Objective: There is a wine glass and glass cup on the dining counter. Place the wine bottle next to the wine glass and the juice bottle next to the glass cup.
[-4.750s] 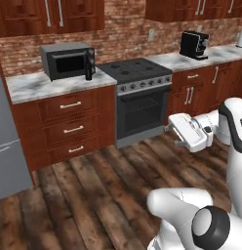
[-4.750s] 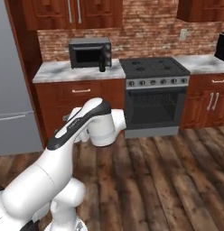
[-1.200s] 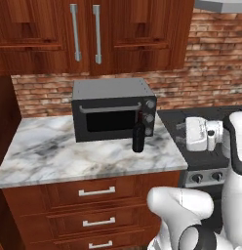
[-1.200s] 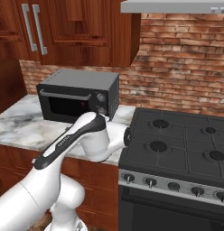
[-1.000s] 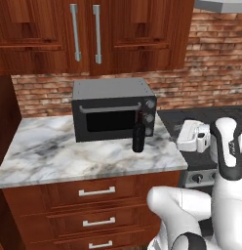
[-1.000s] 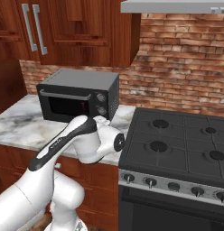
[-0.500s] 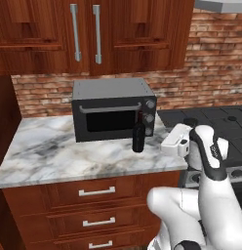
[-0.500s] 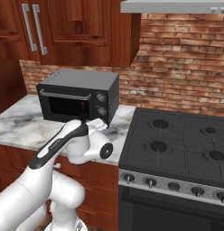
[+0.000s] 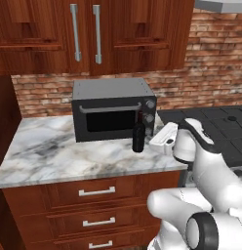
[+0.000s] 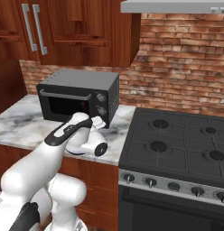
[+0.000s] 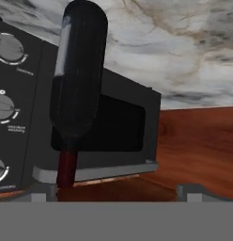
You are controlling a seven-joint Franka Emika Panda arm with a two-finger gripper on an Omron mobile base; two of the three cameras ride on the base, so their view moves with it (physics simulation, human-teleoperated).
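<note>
One wine bottle [image 9: 138, 137] stands upright on the marble counter [image 9: 54, 156], directly in front of the black microwave [image 9: 110, 107] by its knob side, base near the counter's front half. Arm is folded low over the counter edge, wrist bent, white hand [image 9: 164, 139] laid roughly horizontal and aimed at the bottle from its right, just beside it, not touching as far as left base view shows. Right base view: arm's elbow and hand [image 10: 96, 122] block the bottle; stove [image 10: 177, 153] sits right of the counter. Hand view is rolled: bottle [image 11: 76, 94] appears inverted, red top toward the bottom edge, microwave knobs [image 11: 8, 49] at left, close up. Fingertips [image 11: 191, 190] barely poke up at bottom, set wide apart, nothing between them — gripper released, bottle not grasped.
</note>
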